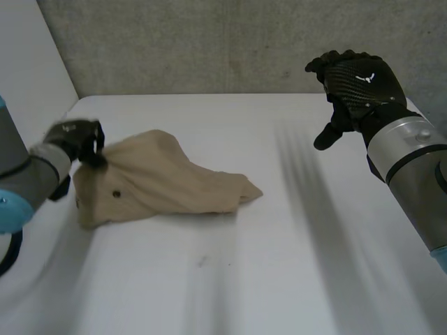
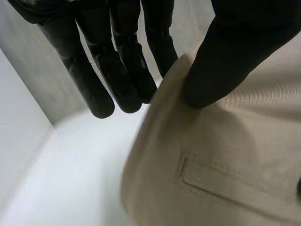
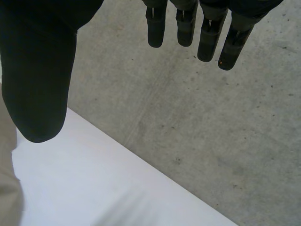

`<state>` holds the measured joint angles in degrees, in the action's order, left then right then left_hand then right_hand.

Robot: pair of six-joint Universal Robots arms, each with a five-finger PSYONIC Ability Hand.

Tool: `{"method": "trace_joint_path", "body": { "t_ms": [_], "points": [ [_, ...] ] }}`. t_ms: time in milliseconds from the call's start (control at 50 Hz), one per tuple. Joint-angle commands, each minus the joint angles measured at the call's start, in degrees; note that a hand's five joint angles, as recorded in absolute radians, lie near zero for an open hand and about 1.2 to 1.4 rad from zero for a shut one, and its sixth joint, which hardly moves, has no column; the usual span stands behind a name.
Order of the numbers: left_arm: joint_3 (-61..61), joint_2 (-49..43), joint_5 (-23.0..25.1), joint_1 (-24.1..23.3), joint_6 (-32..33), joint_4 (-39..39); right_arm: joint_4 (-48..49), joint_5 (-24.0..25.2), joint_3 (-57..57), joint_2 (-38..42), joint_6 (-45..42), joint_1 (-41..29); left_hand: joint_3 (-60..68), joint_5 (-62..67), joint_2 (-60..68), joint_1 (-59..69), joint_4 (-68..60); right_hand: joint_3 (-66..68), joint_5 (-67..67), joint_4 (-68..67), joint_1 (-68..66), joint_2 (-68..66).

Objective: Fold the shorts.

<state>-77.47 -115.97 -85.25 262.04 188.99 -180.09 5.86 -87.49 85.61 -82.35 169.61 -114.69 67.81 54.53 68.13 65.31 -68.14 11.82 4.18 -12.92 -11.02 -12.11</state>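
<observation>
The beige shorts point(image 1: 160, 183) lie bunched on the left half of the white table point(image 1: 279, 251), with a button and a pocket slit point(image 2: 221, 181) showing. My left hand point(image 1: 77, 139) is at the shorts' far left corner and lifts that edge a little. There its thumb point(image 2: 225, 56) presses on top of the cloth point(image 2: 225, 155) and its fingers point(image 2: 117, 70) lie behind the edge, so the hand is shut on the shorts. My right hand point(image 1: 356, 84) hangs in the air above the table's far right, well clear of the shorts, open with its fingers point(image 3: 188, 23) straight.
A grey concrete wall point(image 1: 230, 42) runs along the table's far edge. A white side panel point(image 1: 28, 63) stands at the far left. A strip of the beige cloth point(image 3: 7, 188) shows beside my right thumb point(image 3: 37, 70).
</observation>
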Motion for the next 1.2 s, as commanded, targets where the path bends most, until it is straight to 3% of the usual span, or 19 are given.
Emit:
{"method": "trace_joint_path", "body": {
  "t_ms": [20,140,240,360,420,480,520,580,660,760,840,940,1020,1120,1200],
  "points": [
    [15.1,6.6,-2.7,-3.8,4.3,-0.3,0.0,-0.1,-0.4,-0.2,-0.4,2.3,12.2,15.5,11.9,14.7,-11.9,-1.8,-4.2,2.9,1.0,2.1],
    [22.9,8.2,-5.5,-13.4,5.1,-6.6,0.0,-0.1,-1.1,-1.1,-0.4,4.2,12.2,15.5,11.9,14.7,-11.9,-1.8,-4.2,2.9,1.0,2.1],
    [20.2,7.0,-4.7,-25.3,7.4,-14.0,-0.1,-0.1,-1.8,-2.6,-0.3,8.3,12.2,15.5,11.9,14.7,-11.9,-1.8,-4.2,2.9,1.0,2.1],
    [12.5,0.5,1.0,-34.9,10.4,-19.2,-0.1,0.0,-3.0,-3.8,-0.2,11.6,12.2,15.5,11.9,14.7,-11.9,-1.8,-4.2,2.9,1.0,2.1],
    [10.3,-2.8,3.0,-37.5,10.5,-19.2,-0.1,0.0,-3.3,-4.0,-0.2,12.3,12.2,15.5,11.9,14.7,-11.9,-1.8,-4.2,2.9,1.0,2.1],
    [7.4,-6.6,4.8,-41.5,10.8,-18.3,-0.1,0.5,-3.3,-4.5,-0.2,12.9,-3.5,-0.3,-3.9,-1.0,3.9,-1.8,-4.2,2.9,1.0,2.1],
    [5.2,-8.5,6.1,-44.4,10.8,-17.1,-0.1,1.3,-3.3,-4.5,-0.2,13.1,-25.3,-22.0,-25.6,-22.8,25.6,-1.8,-4.2,2.9,1.0,2.1],
    [2.9,-8.9,7.5,-46.9,11.0,-15.0,-0.1,2.7,-3.2,-4.5,-0.3,13.3,-40.0,-36.8,-40.4,-37.5,40.4,-1.8,-4.2,2.9,1.0,2.1],
    [1.7,-8.1,7.6,-47.4,11.0,-13.0,-0.2,4.2,-3.1,-4.4,-0.3,13.5,-55.5,-52.2,-55.8,-53.0,55.9,-1.8,-4.2,2.9,1.0,2.1],
    [1.5,-4.4,7.0,-45.9,10.9,-12.3,-0.9,5.9,-3.2,-3.9,-0.7,13.3,-55.4,-52.1,-55.7,-52.9,55.7,-1.8,-4.2,2.9,1.0,2.1],
    [0.6,-0.6,5.5,-40.3,10.7,-12.0,-1.2,9.4,-2.6,-2.9,-4.3,13.2,-54.6,-51.3,-54.9,-52.1,54.9,-1.8,-4.2,2.9,1.0,2.1],
    [-2.3,3.2,-4.1,-36.5,9.9,-10.4,-4.6,16.9,-1.1,0.9,-16.5,13.2,-49.0,-45.7,-49.4,-46.5,49.4,-1.8,-4.2,2.9,1.0,2.1],
    [-6.0,4.8,-10.4,-36.2,8.6,-9.6,-8.0,19.7,-0.1,5.2,-26.5,13.0,-47.5,-44.2,-47.8,-45.0,47.8,0.3,-2.1,0.8,-1.1,0.0],
    [-10.8,5.3,-11.9,-36.3,5.1,-9.2,-10.2,20.4,1.0,11.3,-37.6,13.3,-47.2,-43.9,-47.5,-44.7,47.5,3.8,1.5,-2.7,-4.6,-3.5],
    [-13.2,4.9,-11.7,-36.2,2.3,-8.4,-10.0,20.9,1.4,16.2,-41.4,13.3,-46.7,-43.4,-47.0,-44.2,47.0,4.8,2.5,-3.7,-5.6,-4.5]
  ]
}}
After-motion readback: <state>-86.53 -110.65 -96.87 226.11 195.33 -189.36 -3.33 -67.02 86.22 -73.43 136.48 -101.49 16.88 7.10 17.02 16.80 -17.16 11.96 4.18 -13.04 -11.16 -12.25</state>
